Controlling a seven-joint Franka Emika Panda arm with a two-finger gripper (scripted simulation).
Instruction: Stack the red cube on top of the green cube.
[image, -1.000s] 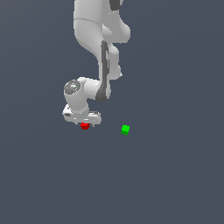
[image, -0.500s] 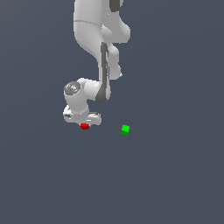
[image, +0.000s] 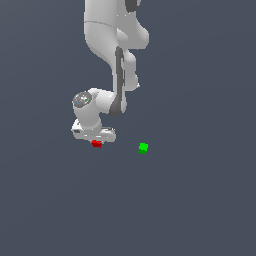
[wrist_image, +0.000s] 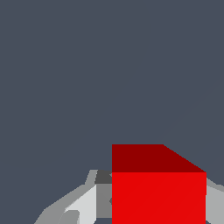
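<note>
The red cube (image: 96, 144) lies on the dark grey floor directly under my white gripper (image: 96, 141), which is lowered around it. In the wrist view the red cube (wrist_image: 158, 188) fills the space between my fingers (wrist_image: 103, 197), whose grey pads press against both of its sides, so the gripper is shut on it. The green cube (image: 143, 148) sits alone on the floor, a short way off toward the exterior view's right of the red one. It does not show in the wrist view.
The white arm (image: 107, 55) rises from the gripper toward the top of the exterior view. Plain dark grey floor (image: 200, 200) surrounds both cubes.
</note>
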